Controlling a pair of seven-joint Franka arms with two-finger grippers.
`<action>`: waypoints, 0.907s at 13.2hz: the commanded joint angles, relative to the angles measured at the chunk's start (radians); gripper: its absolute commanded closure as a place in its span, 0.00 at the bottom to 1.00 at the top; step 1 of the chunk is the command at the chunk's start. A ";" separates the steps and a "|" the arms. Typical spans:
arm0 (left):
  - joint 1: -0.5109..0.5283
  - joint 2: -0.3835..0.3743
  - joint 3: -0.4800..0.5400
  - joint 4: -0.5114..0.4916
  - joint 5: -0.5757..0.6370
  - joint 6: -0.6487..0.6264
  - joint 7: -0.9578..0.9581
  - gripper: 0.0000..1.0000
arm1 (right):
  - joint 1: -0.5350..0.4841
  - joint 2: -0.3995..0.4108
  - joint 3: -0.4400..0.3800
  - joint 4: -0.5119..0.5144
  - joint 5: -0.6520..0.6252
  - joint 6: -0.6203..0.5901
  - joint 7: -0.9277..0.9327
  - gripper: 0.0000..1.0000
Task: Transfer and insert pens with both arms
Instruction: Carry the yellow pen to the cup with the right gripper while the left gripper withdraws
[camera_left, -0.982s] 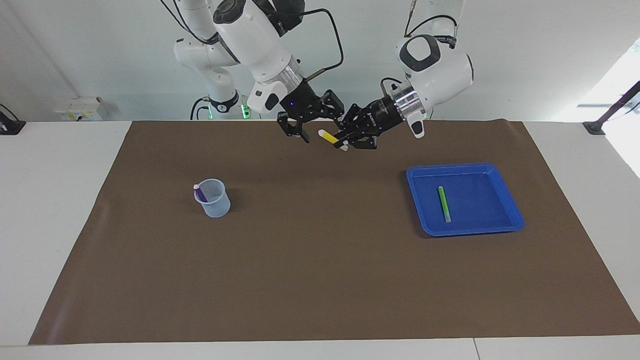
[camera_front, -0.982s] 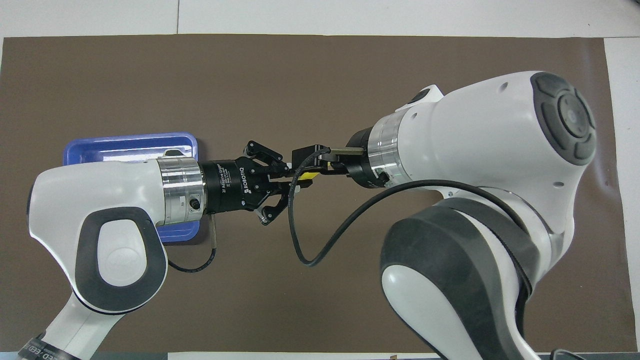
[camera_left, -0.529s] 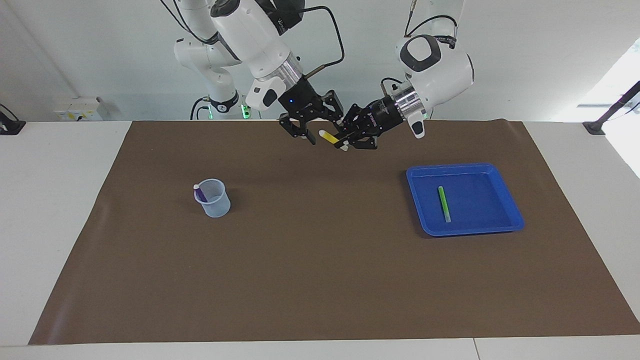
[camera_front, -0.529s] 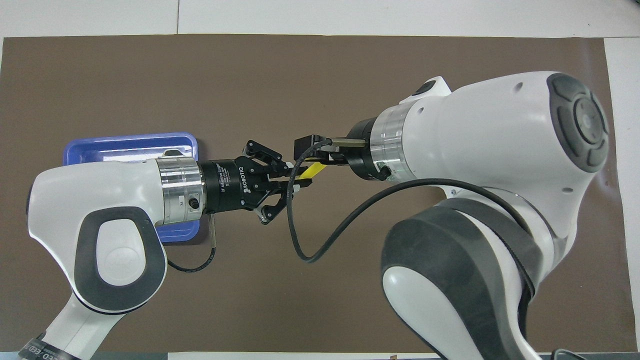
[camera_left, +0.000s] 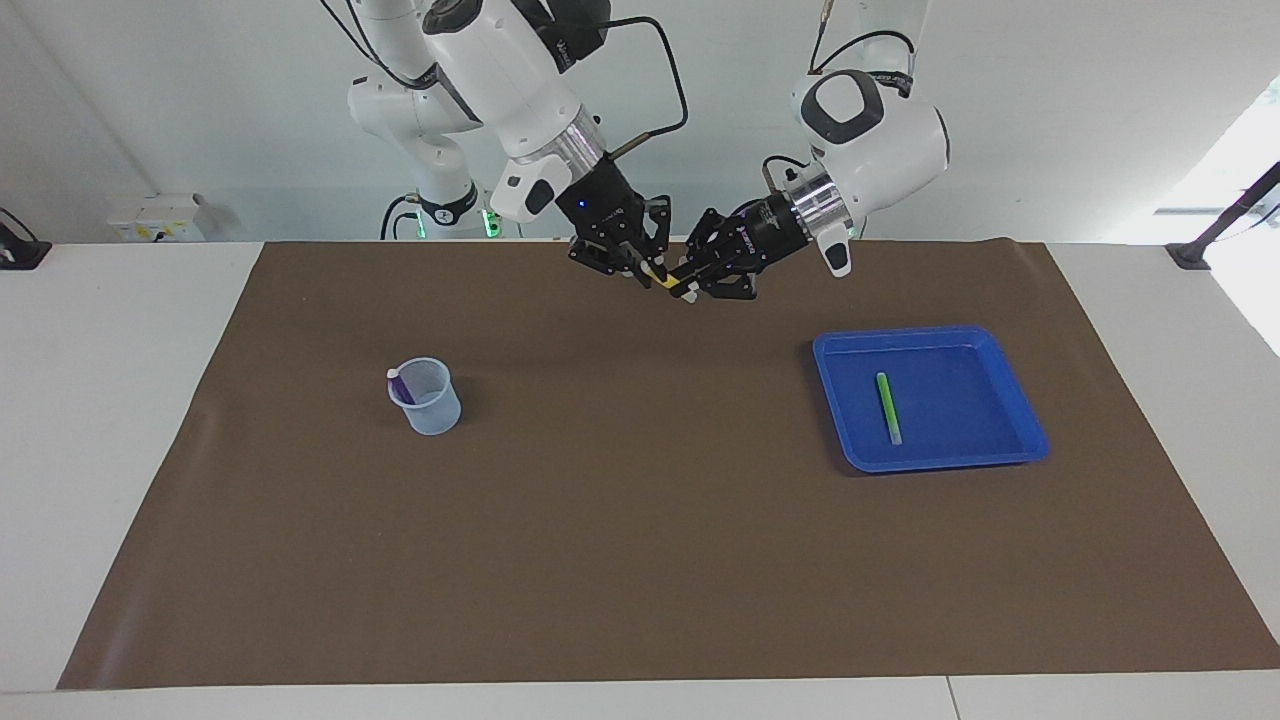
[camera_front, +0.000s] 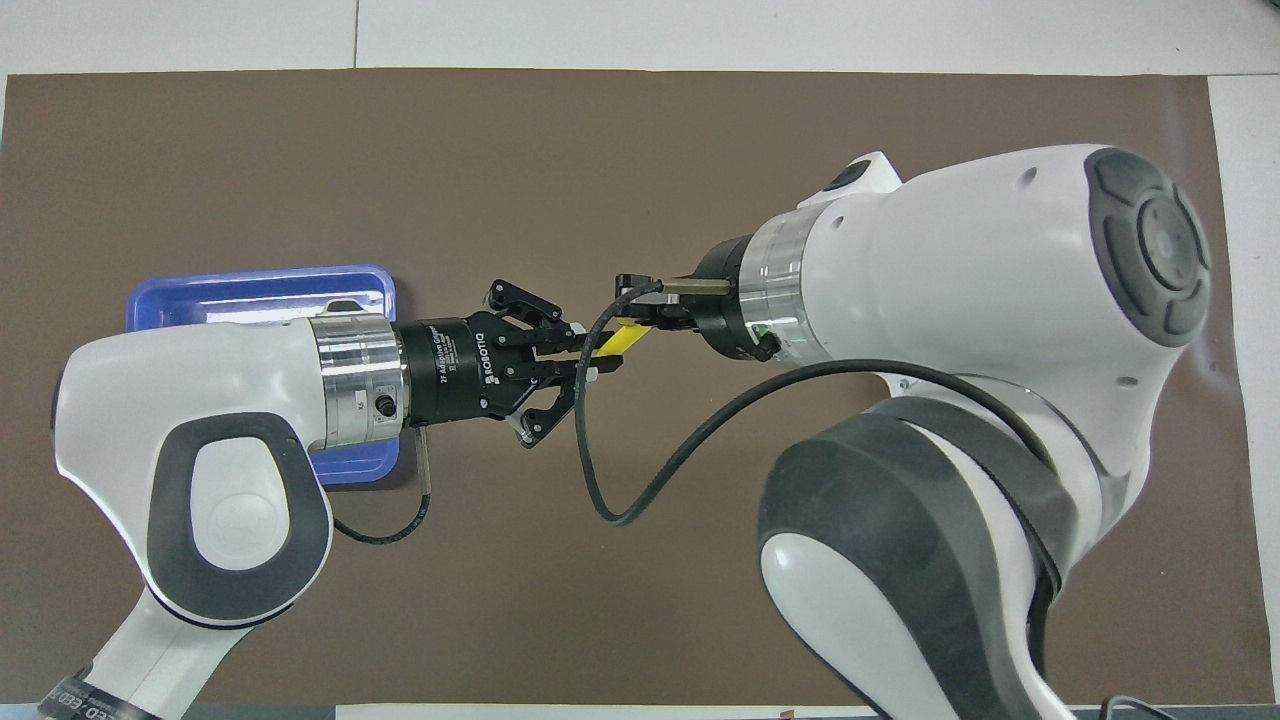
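A yellow pen (camera_left: 667, 282) hangs in the air over the middle of the mat, held at both ends. My left gripper (camera_left: 688, 286) is shut on its whitish end, and my right gripper (camera_left: 647, 272) is shut on its other end. From above, the yellow pen (camera_front: 621, 340) bridges the left gripper (camera_front: 590, 360) and the right gripper (camera_front: 638, 314). A green pen (camera_left: 887, 406) lies in the blue tray (camera_left: 1010, 440). A purple pen (camera_left: 399, 385) leans inside the clear cup (camera_left: 432, 405).
The brown mat (camera_left: 640, 560) covers most of the table. The tray sits toward the left arm's end and the cup toward the right arm's end. A smaller white arm (camera_left: 440, 170) with green lights stands at the back. A black cable (camera_front: 640, 490) loops under the right wrist.
My right gripper moved in onto the free end of the yellow pen and closed on it. The left gripper kept its hold and barely moved.
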 joint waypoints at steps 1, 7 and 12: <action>-0.005 -0.035 0.003 -0.034 -0.028 0.023 0.001 1.00 | -0.006 0.005 0.011 0.003 -0.037 0.001 0.015 1.00; -0.008 -0.037 0.005 -0.036 -0.027 0.037 -0.002 0.00 | -0.015 0.004 -0.004 -0.006 -0.150 -0.051 0.010 1.00; 0.018 -0.038 0.008 -0.040 -0.024 0.023 -0.002 0.00 | -0.018 -0.068 -0.148 -0.109 -0.257 -0.134 -0.056 1.00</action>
